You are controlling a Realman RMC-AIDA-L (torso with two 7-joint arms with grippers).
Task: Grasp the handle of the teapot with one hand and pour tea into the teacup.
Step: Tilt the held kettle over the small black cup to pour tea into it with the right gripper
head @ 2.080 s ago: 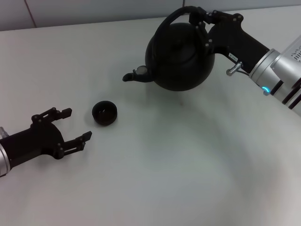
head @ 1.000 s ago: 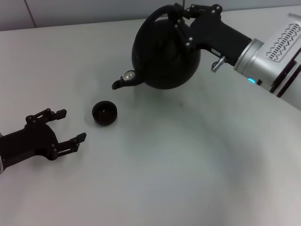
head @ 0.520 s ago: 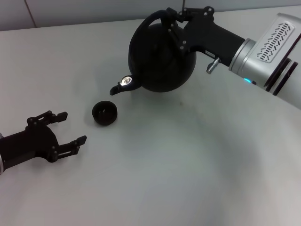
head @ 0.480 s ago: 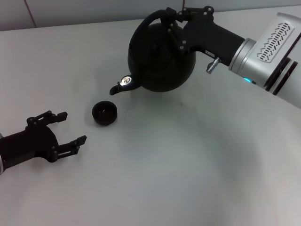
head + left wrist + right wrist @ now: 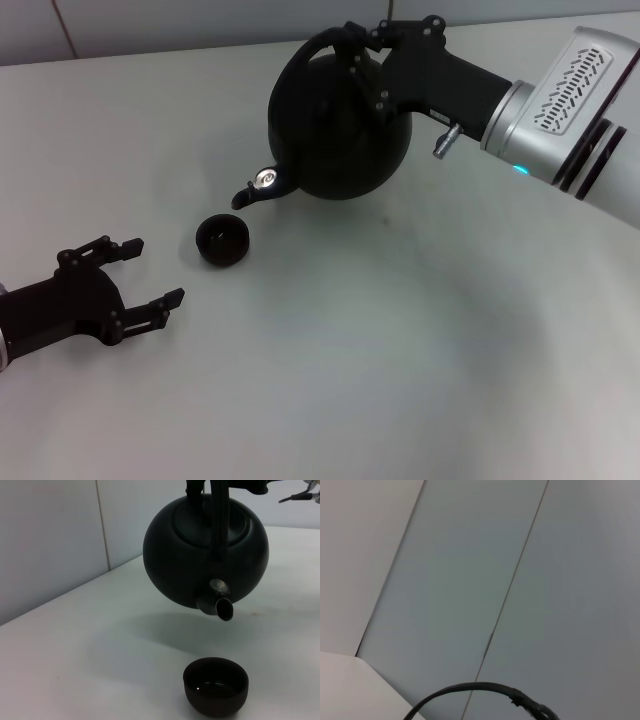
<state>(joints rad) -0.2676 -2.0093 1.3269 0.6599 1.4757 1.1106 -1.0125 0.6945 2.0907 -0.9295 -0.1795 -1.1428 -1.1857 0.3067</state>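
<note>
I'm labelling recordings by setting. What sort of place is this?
Probably a lab or test bench, not a home: a bare white table against plain panelled walls, holding only the teapot and teacup.

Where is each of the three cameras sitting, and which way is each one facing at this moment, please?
Head view: up on the robot, looking forward and down at the table; shows the open left gripper and the right gripper shut on the handle.
Left wrist view: low by the table, facing the lifted teapot and the teacup; no own fingers show.
Right wrist view: aimed up at the wall; only the teapot's handle shows.
Head and left wrist views share teapot and teacup.
</note>
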